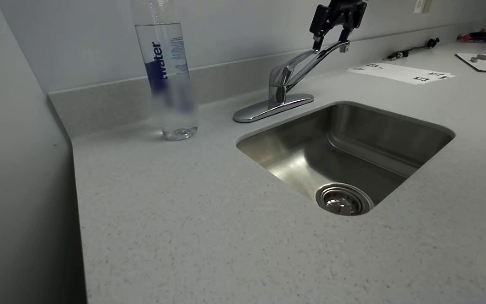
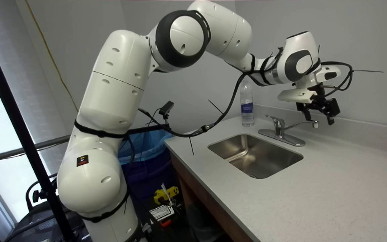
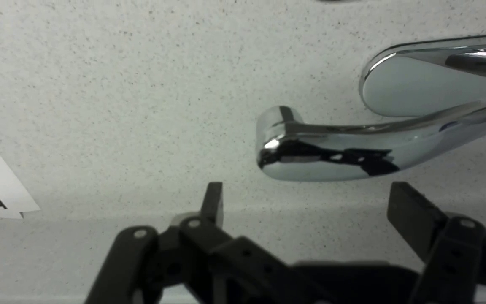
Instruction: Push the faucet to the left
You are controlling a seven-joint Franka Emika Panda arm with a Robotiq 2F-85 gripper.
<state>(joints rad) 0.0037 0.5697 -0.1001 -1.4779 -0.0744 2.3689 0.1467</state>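
There is one faucet (image 1: 277, 95), with one spout (image 3: 344, 160), one handle (image 2: 274, 118) and one oval base plate (image 1: 252, 113). It stands on the counter (image 1: 163, 211), between one sink (image 1: 378, 131) with one drain (image 1: 344, 200) and the wall (image 1: 247, 33). Along the counter, it sits between one upright bottle (image 1: 169, 63) and one flat sheet of paper (image 1: 395, 72), apart from both.

One robot arm (image 2: 113, 77) carries one pincer (image 3: 306, 202) with two fingers (image 3: 411, 215), spread wide apart. In both exterior views the pincer hangs at the end of the spout, its fingers reaching down close to the metal; whether they touch it I cannot tell. In the wrist view the spout comes in from the right edge and ends just past the fingertips, its end lined up with the gap. The base plate lies lower, off to the side of the pincer.
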